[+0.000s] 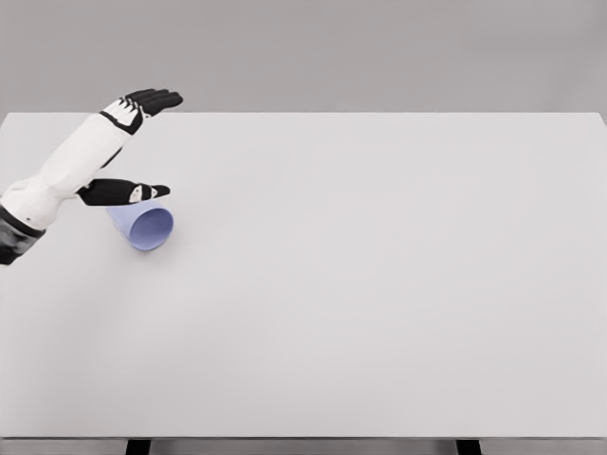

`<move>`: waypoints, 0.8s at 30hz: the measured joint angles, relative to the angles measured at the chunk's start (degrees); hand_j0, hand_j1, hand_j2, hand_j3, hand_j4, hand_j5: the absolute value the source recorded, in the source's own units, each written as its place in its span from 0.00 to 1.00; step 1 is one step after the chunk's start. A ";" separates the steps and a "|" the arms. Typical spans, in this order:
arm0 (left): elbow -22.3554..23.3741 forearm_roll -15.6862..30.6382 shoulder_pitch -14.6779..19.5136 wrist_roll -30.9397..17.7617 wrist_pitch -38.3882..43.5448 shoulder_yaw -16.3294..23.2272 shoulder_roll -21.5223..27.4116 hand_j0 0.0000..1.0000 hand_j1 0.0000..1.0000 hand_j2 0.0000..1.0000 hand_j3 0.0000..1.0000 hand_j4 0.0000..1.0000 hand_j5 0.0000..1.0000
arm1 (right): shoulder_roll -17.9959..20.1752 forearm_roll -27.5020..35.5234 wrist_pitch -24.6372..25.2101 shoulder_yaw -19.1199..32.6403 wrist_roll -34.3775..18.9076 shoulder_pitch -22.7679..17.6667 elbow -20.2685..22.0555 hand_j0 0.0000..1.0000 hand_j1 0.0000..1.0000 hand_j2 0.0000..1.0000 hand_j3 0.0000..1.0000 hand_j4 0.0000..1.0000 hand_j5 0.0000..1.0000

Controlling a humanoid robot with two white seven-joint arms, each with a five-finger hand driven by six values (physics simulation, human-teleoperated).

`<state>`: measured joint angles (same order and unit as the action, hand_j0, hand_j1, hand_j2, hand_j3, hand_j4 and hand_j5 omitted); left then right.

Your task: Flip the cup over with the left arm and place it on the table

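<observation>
Left arm: a white arm is coming in from the lower left edge and reaching up and to the right over the left part of the counter.
Left hand: black, sitting near the counter's far left edge, its fingers stretched out straight and pointing right, flat and spread, gripping nothing.
Dark part: a second dark part is showing below the forearm, pointing right just above the cup; it is looking like a second hand, though this cannot be told for sure.
Cup: a pale blue cup is lying tilted on its side on the left part of the counter, its round mouth facing down and to the right toward the camera, its base pointing up and left.
Cup and hand: the dark part is sitting right at the cup's upper edge; whether they are touching cannot be told. The outstretched fingers are staying well apart from the cup.
Counter: a wide, light grey surface is filling most of the view, with a grey wall behind it.
Right arm: not showing in the view, unless the dark part is its hand.
</observation>
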<state>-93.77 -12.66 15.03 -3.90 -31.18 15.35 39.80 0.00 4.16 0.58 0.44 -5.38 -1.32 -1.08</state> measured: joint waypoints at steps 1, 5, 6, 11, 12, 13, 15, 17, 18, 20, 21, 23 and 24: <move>-0.24 0.01 0.00 0.00 0.01 0.07 0.02 1.00 1.00 1.00 1.00 1.00 1.00 | 0.00 -0.01 -0.01 -0.02 0.05 0.00 0.01 1.00 1.00 1.00 1.00 1.00 1.00; -0.69 0.07 0.00 0.00 0.00 0.19 1.02 1.00 1.00 1.00 1.00 1.00 1.00 | 0.00 0.06 0.02 -0.01 0.07 0.00 -0.03 1.00 1.00 1.00 1.00 1.00 1.00; -0.73 0.08 0.00 0.00 0.01 0.20 1.42 1.00 1.00 1.00 1.00 1.00 1.00 | 0.00 0.08 0.03 -0.01 0.08 0.00 -0.06 1.00 1.00 1.00 1.00 1.00 1.00; -0.98 0.05 0.00 0.00 -0.02 0.23 3.64 1.00 1.00 1.00 1.00 1.00 1.00 | 0.00 0.14 0.04 0.00 0.11 0.00 -0.12 1.00 1.00 1.00 1.00 1.00 1.00; -1.24 0.06 0.00 0.00 -0.03 0.23 4.27 1.00 1.00 1.00 1.00 1.00 1.00 | 0.00 0.14 0.04 0.00 0.11 0.00 -0.12 1.00 1.00 1.00 1.00 1.00 1.00; -1.48 0.08 -0.09 0.00 -0.03 0.23 4.94 1.00 1.00 1.00 1.00 1.00 1.00 | 0.00 0.15 0.04 0.01 0.11 0.00 -0.12 1.00 1.00 1.00 1.00 1.00 1.00; -1.79 0.05 -0.53 0.00 -0.03 0.23 5.84 1.00 1.00 1.00 1.00 1.00 1.00 | 0.00 0.15 0.04 0.01 0.12 0.00 -0.13 1.00 1.00 1.00 1.00 1.00 1.00; -1.94 0.03 -1.14 0.00 -0.04 0.23 6.73 1.00 1.00 1.00 1.00 1.00 1.00 | 0.00 0.15 0.04 0.01 0.12 0.00 -0.14 1.00 1.00 1.00 1.00 1.00 1.00; -2.02 0.06 -1.32 0.00 -0.05 0.21 7.20 1.00 1.00 1.00 1.00 1.00 1.00 | 0.00 0.15 0.04 0.01 0.12 0.00 -0.14 1.00 1.00 1.00 1.00 1.00 1.00; -3.07 0.11 -1.49 0.00 -0.05 0.17 8.33 1.00 1.00 1.00 1.00 1.00 1.00 | 0.00 0.15 0.04 0.01 0.12 0.00 -0.14 1.00 1.00 1.00 1.00 1.00 1.00; -3.54 0.16 -1.58 0.00 -0.02 0.14 9.07 1.00 1.00 1.00 1.00 1.00 1.00 | 0.00 0.15 0.04 0.01 0.12 0.00 -0.13 1.00 1.00 1.00 1.00 1.00 1.00; -4.21 0.18 -2.02 0.00 -0.03 0.13 10.84 1.00 1.00 1.00 1.00 1.00 1.00 | 0.00 0.15 0.04 0.01 0.12 0.00 -0.12 1.00 1.00 1.00 1.00 1.00 1.00; -4.39 0.18 -2.63 0.00 -0.03 0.14 12.01 1.00 1.00 1.00 1.00 1.00 1.00 | 0.00 0.16 0.04 0.01 0.12 0.00 -0.12 1.00 1.00 1.00 1.00 1.00 1.00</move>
<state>-98.16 -12.48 12.39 -3.90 -31.21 15.48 51.81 0.00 4.31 0.62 0.44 -5.26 -1.32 -1.20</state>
